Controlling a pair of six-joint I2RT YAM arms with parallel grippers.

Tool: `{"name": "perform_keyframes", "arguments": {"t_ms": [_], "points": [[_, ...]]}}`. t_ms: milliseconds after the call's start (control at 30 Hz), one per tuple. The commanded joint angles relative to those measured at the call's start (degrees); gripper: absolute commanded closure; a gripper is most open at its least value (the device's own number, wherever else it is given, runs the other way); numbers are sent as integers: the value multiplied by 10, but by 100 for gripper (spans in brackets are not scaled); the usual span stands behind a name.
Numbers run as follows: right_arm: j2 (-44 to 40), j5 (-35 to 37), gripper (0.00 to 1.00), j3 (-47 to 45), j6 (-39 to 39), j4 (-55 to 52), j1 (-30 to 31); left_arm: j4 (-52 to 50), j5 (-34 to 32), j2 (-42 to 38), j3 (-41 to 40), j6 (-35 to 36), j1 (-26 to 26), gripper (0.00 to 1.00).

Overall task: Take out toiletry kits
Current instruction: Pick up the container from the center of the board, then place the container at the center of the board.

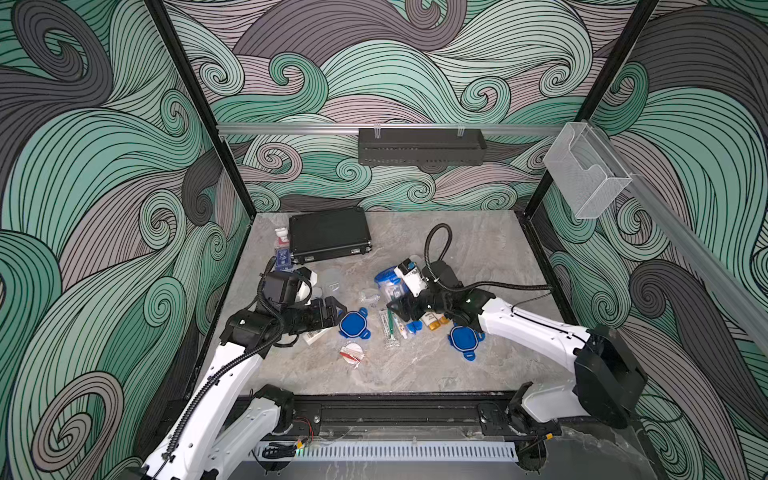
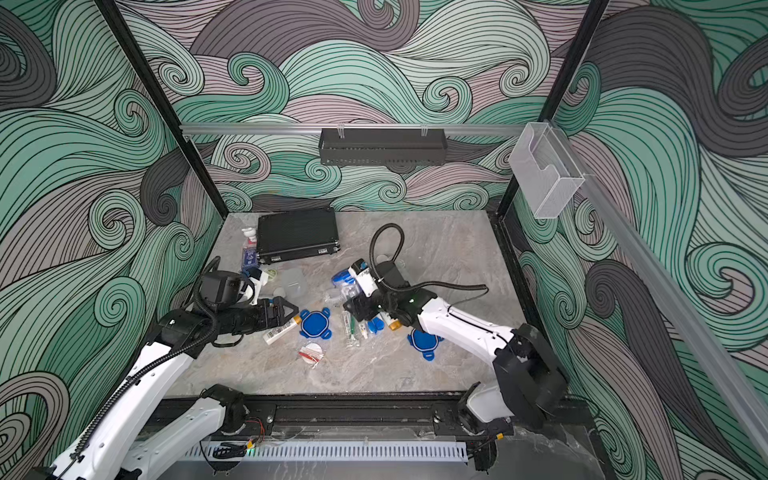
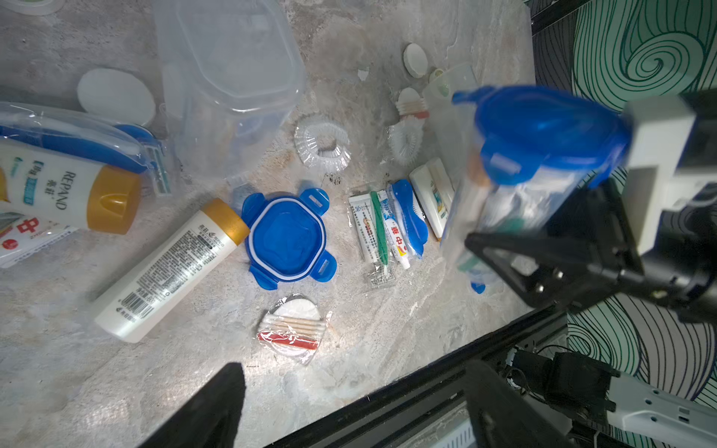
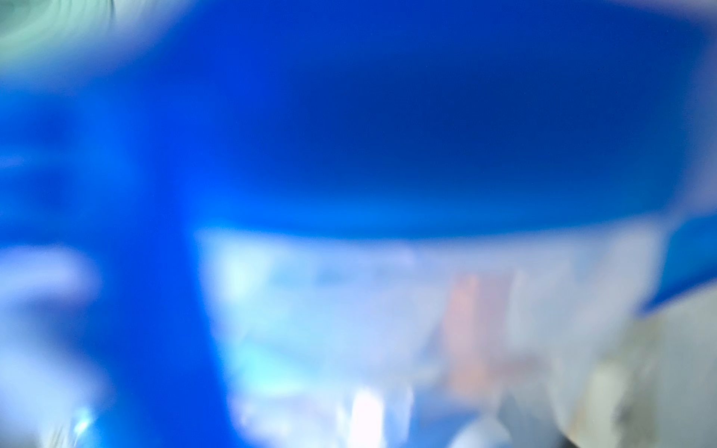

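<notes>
The kits lie scattered across the middle of the table. On the left a white bottle [image 3: 170,267] with an orange-gold cap lies flat, its cap against a loose blue lid [image 3: 287,236], and a second bottle [image 3: 66,190] lies close by. Nearer than the lid sits a round white packet [image 3: 293,329] holding cotton swabs. Right of the lid, a wrapped green toothbrush [image 3: 378,229], a toothpaste tube [image 3: 396,236] and a blue comb [image 3: 409,217] lie side by side. Farther right are small gold-capped bottles [image 1: 430,321] and another blue lid [image 1: 463,338]. Beyond them a clear tub [image 3: 523,186], lid on and still packed, hangs tilted in my right gripper, above the table.
</notes>
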Motion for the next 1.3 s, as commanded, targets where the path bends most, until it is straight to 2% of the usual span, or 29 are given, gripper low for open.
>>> {"name": "perform_keyframes", "arguments": {"t_ms": [0,100,233,433,567,667,800,900,933,967,1067,1267], "points": [[72,-47,42,45,5,184,-26,-4,-5,-9,-4,4,5,11],[154,-29,42,101,-5,218,-45,0,-3,-15,-8,4,5,11],[227,-21,42,129,-3,294,-51,4,-3,-14,-11,1,5,11],[298,-29,40,127,-17,374,-50,31,11,12,-6,-8,6,10],[327,-39,38,89,-22,468,-51,60,18,67,53,6,8,7],[324,-63,38,65,-40,517,-50,73,11,140,129,47,8,1],[326,-107,36,40,-70,579,-50,37,12,288,270,124,13,2],[328,-129,34,29,-78,608,-53,-42,83,416,397,189,22,1],[329,-144,34,28,-85,611,-52,-46,102,443,417,205,22,1],[330,-156,34,28,-93,614,-52,-31,123,461,421,222,23,1],[329,-173,32,23,-107,618,-54,-5,123,488,421,292,22,1],[331,-204,31,19,-115,627,-62,12,99,516,419,389,21,1]]}}
